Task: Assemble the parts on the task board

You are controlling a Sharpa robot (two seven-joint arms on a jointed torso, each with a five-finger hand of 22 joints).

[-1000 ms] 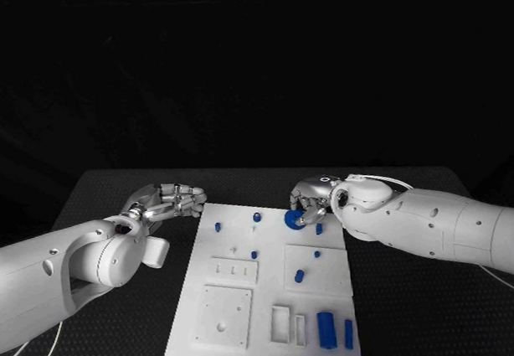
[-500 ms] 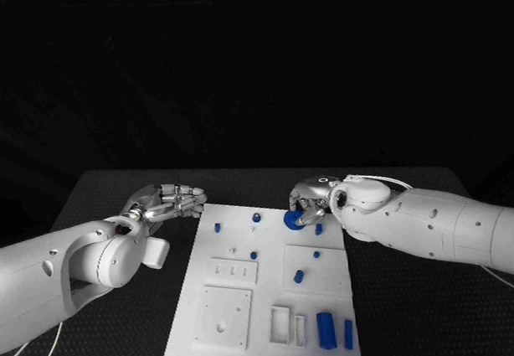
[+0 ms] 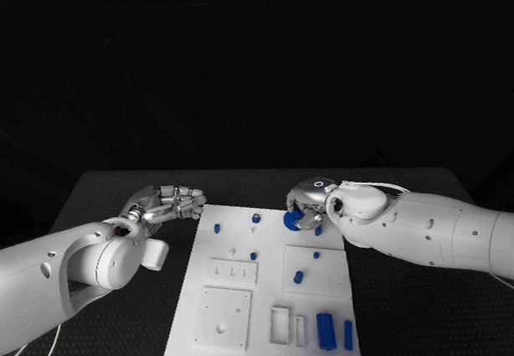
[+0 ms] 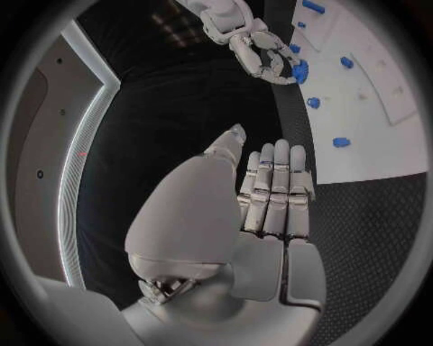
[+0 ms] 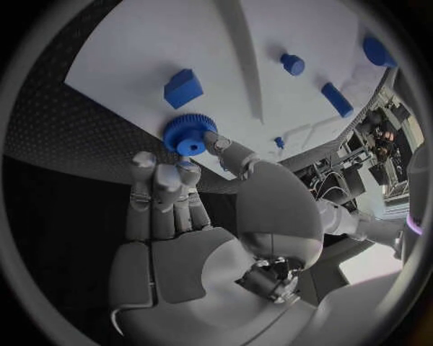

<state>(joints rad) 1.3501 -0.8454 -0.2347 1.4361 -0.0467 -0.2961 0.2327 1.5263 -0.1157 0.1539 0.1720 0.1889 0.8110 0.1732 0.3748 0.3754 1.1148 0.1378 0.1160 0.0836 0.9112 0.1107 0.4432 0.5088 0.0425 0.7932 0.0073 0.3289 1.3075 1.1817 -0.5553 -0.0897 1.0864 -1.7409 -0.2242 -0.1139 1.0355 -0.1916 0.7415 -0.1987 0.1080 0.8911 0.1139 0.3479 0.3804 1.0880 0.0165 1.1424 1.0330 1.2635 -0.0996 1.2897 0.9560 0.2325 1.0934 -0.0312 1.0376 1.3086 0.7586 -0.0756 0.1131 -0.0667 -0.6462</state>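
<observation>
Head view: a blue gear [image 3: 293, 219] is held between the fingers of the right hand [image 3: 310, 203] at the far right edge of the white task board [image 3: 239, 314], which lies on the black bench [image 3: 101, 192]. The left hand [image 3: 168, 202] is kept just off the board's far left corner, fingers together, with nothing grasped. Other small blue parts [image 3: 326, 329] are seen scattered over the board.

A lab test bench: black table [image 3: 113, 199], white task board [image 3: 268, 303] under dark surroundings.
</observation>
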